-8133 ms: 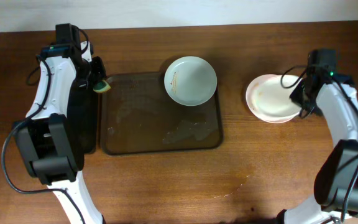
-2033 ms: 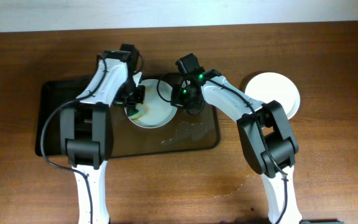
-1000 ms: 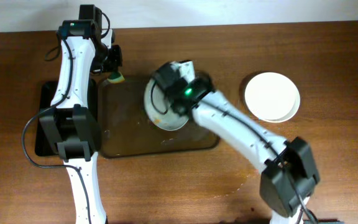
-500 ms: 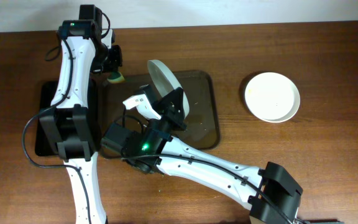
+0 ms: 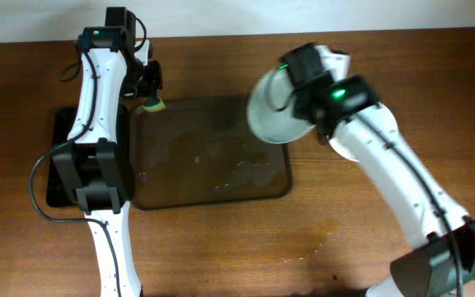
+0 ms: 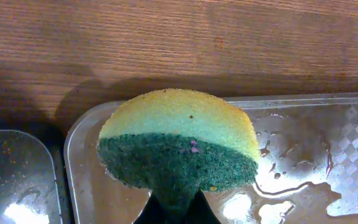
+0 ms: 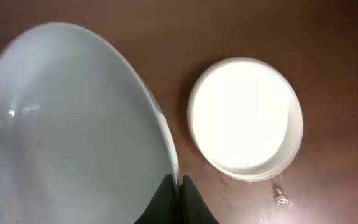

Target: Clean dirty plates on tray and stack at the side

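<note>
My right gripper (image 5: pixel 293 99) is shut on the rim of the pale green plate (image 5: pixel 270 111) and holds it tilted in the air over the far right corner of the brown tray (image 5: pixel 204 153). In the right wrist view the plate (image 7: pixel 67 124) fills the left, pinched at its edge by the right gripper (image 7: pixel 179 186), with the stack of white plates (image 7: pixel 246 118) on the table beyond. My arm hides part of that stack in the overhead view. My left gripper (image 5: pixel 149 92) is shut on a yellow-and-green sponge (image 6: pixel 179 140) over the tray's far left corner (image 6: pixel 82 180).
A narrow black tray (image 5: pixel 54 157) lies left of the brown tray and shows in the left wrist view (image 6: pixel 11 174). Water streaks (image 5: pixel 246 172) lie on the brown tray's right part. Bare wooden table lies in front and at the far right.
My right arm has swung to the right with the green plate, from over the tray's middle to its far right corner. The left arm and sponge are now still.
</note>
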`<state>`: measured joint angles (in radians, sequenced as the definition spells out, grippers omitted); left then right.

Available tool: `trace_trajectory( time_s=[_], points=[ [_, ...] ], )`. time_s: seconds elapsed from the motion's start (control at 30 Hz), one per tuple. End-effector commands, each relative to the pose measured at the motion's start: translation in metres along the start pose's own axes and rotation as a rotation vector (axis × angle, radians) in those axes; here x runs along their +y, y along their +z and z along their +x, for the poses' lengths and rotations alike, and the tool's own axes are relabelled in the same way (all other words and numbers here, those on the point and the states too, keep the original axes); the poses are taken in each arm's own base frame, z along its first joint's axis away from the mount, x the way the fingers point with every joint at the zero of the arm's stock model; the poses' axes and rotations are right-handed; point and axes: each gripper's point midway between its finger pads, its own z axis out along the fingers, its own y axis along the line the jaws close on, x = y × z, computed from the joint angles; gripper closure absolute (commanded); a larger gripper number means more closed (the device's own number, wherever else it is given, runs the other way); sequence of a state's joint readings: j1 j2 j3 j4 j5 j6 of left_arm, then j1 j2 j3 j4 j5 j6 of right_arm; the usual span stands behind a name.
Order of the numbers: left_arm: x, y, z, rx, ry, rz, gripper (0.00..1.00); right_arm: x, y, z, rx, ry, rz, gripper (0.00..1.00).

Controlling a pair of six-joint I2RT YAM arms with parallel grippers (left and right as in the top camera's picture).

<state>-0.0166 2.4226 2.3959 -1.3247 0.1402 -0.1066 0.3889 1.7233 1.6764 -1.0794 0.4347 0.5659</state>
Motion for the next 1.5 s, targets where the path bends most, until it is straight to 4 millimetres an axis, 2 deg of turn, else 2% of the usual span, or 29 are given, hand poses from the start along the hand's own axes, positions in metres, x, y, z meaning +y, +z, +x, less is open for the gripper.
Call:
trace_trajectory(
  time_s=[0.0,0.07,0.13,0.2,0.27,0.33,0.37,0.43,0.5,0.57,0.63,0.7,0.77,0.8,0.87,0.9,0.93,0.97,1.0,1.07,1.13,1.17,1.2,1.27,1.3,1.4,1.43,1.47],
  points=[
    [0.002,0.004,-0.001,0.004,-0.013,-0.008,0.99,-0.064,0.04,0.016,0.217,0.165,-0.044,0.96],
    [0.002,0.004,-0.001,0.004,-0.013,-0.008,0.99,-0.111,0.068,0.031,0.273,0.261,0.037,0.96],
    [0.005,0.002,0.003,0.017,0.05,-0.013,0.99,-0.151,0.109,0.061,0.331,0.398,0.04,0.96],
    [0.04,-0.019,0.012,0.051,0.008,-0.121,0.99,-0.167,0.139,0.079,0.315,0.48,0.014,0.96],
    [0.073,-0.046,0.021,0.079,-0.061,-0.149,0.99,-0.174,0.155,0.088,0.302,0.502,0.021,0.96],
    [0.115,-0.059,0.036,0.122,-0.144,-0.194,0.99,-0.172,0.166,0.084,0.28,0.503,0.014,0.82],
    [0.136,-0.062,0.043,0.138,-0.19,-0.201,0.99,-0.171,0.169,0.081,0.264,0.505,0.009,0.7],
    [0.153,-0.067,0.05,0.15,-0.234,-0.2,0.99,-0.163,0.17,0.074,0.248,0.508,-0.039,0.4],
    [0.158,-0.067,0.052,0.155,-0.244,-0.203,0.99,-0.148,0.166,0.067,0.259,0.519,-0.129,0.08],
    [0.162,-0.062,0.057,0.177,-0.241,-0.227,1.0,-0.149,0.153,0.05,0.26,0.518,-0.13,0.01],
    [0.181,-0.059,0.075,0.259,-0.231,-0.343,0.99,-0.152,0.131,0.026,0.254,0.491,-0.133,0.01],
    [0.182,-0.046,0.086,0.307,-0.232,-0.341,0.98,-0.155,0.105,-0.004,0.226,0.49,-0.138,0.02],
    [0.184,-0.031,0.09,0.324,-0.231,-0.339,0.94,-0.158,0.083,-0.023,0.203,0.49,-0.144,0.02],
    [0.186,-0.021,0.092,0.33,-0.231,-0.339,0.91,-0.158,0.079,-0.027,0.201,0.49,-0.144,0.02],
    [0.188,-0.005,0.099,0.353,-0.231,-0.336,0.57,-0.159,0.07,-0.033,0.193,0.475,-0.148,0.02],
    [0.187,-0.001,0.101,0.358,-0.232,-0.333,0.23,-0.159,0.069,-0.035,0.189,0.475,-0.149,0.02],
    [0.186,0.0,0.099,0.35,-0.235,-0.32,0.06,-0.159,0.067,-0.035,0.185,0.474,-0.15,0.02],
    [0.179,0.001,0.095,0.335,-0.242,-0.284,0.01,-0.159,0.061,-0.036,0.179,0.464,-0.156,0.02],
    [0.174,-0.002,0.092,0.326,-0.246,-0.268,0.01,-0.16,0.053,-0.037,0.165,0.456,-0.16,0.02],
    [0.166,-0.02,0.08,0.286,-0.244,-0.269,0.01,-0.164,0.022,-0.042,0.107,0.439,-0.175,0.01],
    [0.144,-0.057,0.055,0.171,-0.214,-0.257,0.01,-0.169,-0.024,-0.046,0.019,0.417,-0.195,0.01],
    [0.123,-0.084,0.04,0.082,-0.175,-0.251,0.01,-0.173,-0.057,-0.043,-0.037,0.394,-0.206,0.01],
    [0.092,-0.12,0.025,-0.033,-0.115,-0.241,0.01,-0.176,-0.083,-0.035,-0.066,0.39,-0.211,0.01],
    [0.052,-0.16,0.015,-0.16,-0.036,-0.223,0.01,-0.18,-0.123,-0.016,-0.11,0.357,-0.217,0.01],
    [0.033,-0.18,0.014,-0.221,-0.001,-0.208,0.01,-0.182,-0.136,-0.01,-0.128,0.327,-0.218,0.02],
    [-0.001,-0.211,0.019,-0.305,0.063,-0.178,0.01,-0.187,-0.179,0.012,-0.215,0.215,-0.219,0.01],
    [-0.008,-0.214,0.02,-0.31,0.076,-0.173,0.01,-0.189,-0.197,0.023,-0.261,0.164,-0.216,0.02],
    [-0.009,-0.214,0.021,-0.31,0.079,-0.172,0.01,-0.19,-0.207,0.028,-0.291,0.134,-0.214,0.01]
  ],
)
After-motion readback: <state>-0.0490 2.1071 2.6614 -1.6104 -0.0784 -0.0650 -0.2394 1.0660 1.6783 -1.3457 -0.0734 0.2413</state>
